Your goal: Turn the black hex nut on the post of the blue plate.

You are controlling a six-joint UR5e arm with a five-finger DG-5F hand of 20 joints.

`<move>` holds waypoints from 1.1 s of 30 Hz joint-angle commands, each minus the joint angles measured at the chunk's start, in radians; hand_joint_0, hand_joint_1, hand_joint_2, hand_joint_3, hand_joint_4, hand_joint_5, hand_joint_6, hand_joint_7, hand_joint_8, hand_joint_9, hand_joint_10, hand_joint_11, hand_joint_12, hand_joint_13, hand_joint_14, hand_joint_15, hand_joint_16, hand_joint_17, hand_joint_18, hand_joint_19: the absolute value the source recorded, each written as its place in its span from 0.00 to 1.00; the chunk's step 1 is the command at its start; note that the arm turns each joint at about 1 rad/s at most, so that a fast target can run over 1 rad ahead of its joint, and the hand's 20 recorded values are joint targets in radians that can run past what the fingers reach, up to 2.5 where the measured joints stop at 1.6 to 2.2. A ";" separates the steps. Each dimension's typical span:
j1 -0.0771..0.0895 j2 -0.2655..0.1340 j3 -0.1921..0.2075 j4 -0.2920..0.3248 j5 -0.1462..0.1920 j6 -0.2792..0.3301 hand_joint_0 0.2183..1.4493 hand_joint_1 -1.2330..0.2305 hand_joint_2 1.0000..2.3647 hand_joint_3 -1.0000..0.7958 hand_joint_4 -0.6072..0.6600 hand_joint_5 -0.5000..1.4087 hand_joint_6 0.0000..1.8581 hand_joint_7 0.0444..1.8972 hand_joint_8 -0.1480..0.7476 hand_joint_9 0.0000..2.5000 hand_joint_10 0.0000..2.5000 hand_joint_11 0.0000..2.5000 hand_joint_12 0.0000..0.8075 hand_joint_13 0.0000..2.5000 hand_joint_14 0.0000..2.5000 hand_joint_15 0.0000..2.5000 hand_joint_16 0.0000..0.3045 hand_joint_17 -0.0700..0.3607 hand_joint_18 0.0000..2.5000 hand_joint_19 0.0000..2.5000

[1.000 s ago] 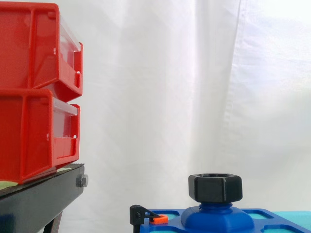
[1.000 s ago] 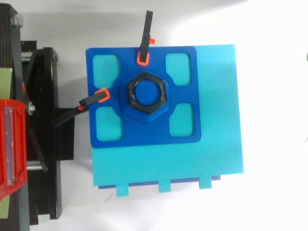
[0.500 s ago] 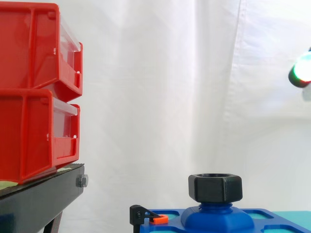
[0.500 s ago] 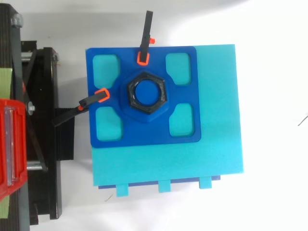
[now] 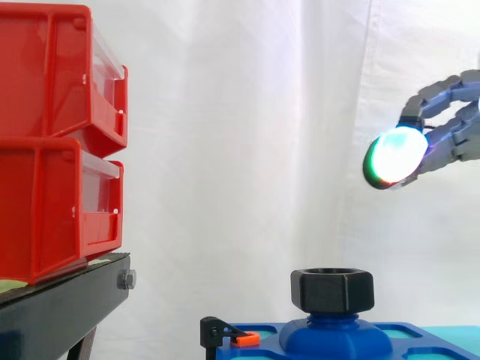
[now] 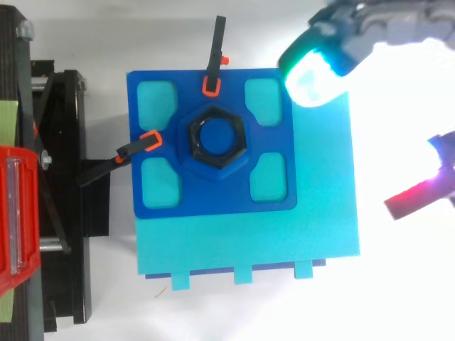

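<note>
— What does the hex nut [image 5: 332, 291] look like it's made of?
— Black plastic, matt and faintly grainy. The blue plate [image 6: 213, 199] is smooth plastic with a slight sheen.
— And the red bins [image 5: 52, 202]?
— Glossy plastic with clear plastic fronts. The stand [image 5: 64, 311] looks like black metal, its bolt [image 5: 127, 280] bare metal. The curtain [image 5: 247, 135] is white cloth, softly creased. The pads [image 5: 395, 157] of the hand [image 5: 454, 142] look smooth and translucent.

Side view: camera low, about level with the black hex nut [image 5: 332, 291], close in, facing across the blue plate [image 6: 213, 199] toward the white curtain [image 5: 240, 150]. The frame's bottom edge cuts the plate.

Top view: camera overhead, facing straight down, farther back, whole plate inside.

Shared: nut, plate, red bins [image 5: 45, 142], black stand [image 5: 60, 307], hand [image 5: 395, 157] at right.
</note>
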 commanded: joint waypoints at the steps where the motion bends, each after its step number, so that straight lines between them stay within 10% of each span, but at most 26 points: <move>1: 0.012 -0.024 0.034 -0.009 -0.006 -0.043 0.23 0.45 0.00 0.28 0.59 0.15 0.27 0.38 0.44 0.18 0.00 0.00 0.41 0.07 0.00 0.00 0.14 0.38 0.00 0.00; 14: 0.040 -0.139 0.131 -0.012 0.007 -0.099 0.23 0.45 0.00 0.28 0.60 0.16 0.27 0.39 0.44 0.19 0.00 0.00 0.41 0.07 0.00 0.00 0.14 0.38 0.00 0.00; 33: 0.054 -0.143 0.152 0.012 0.010 -0.145 0.23 0.46 0.00 0.28 0.61 0.16 0.27 0.38 0.45 0.21 0.00 0.00 0.42 0.08 0.00 0.00 0.14 0.39 0.00 0.00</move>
